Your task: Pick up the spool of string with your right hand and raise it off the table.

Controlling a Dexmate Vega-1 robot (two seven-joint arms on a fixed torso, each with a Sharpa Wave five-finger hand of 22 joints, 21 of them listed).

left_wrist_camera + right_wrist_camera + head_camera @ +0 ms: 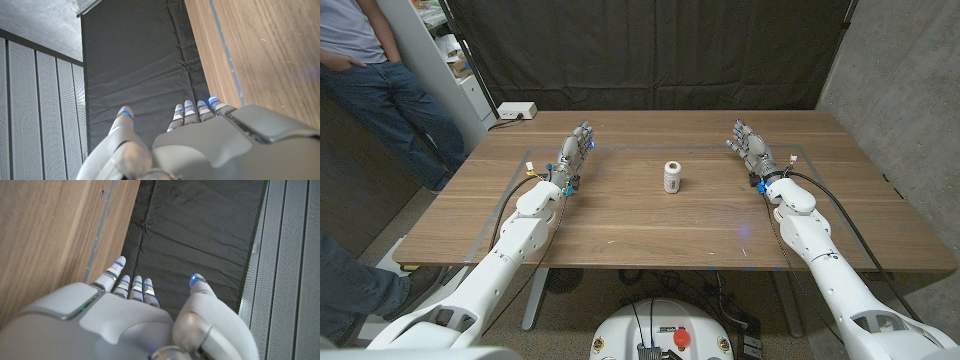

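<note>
Right hand (750, 148) open, well apart from upright spool (672, 177).

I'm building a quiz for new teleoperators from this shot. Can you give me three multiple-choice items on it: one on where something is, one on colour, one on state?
1. Where does the small white spool of string stand on the wooden table?
A. near the middle, between the two hands
B. at the left edge
C. inside the right hand

2. What colour is the backdrop curtain behind the table?
A. white
B. black
C. red

3. What is the state of the right hand?
A. gripping the spool
B. open, holding nothing
C. pressing down on the spool

Answers: 1 A, the head view shows the spool upright between the left hand and the right hand. 2 B, dark cloth. 3 B, fingers extended, well apart from the spool.
</note>
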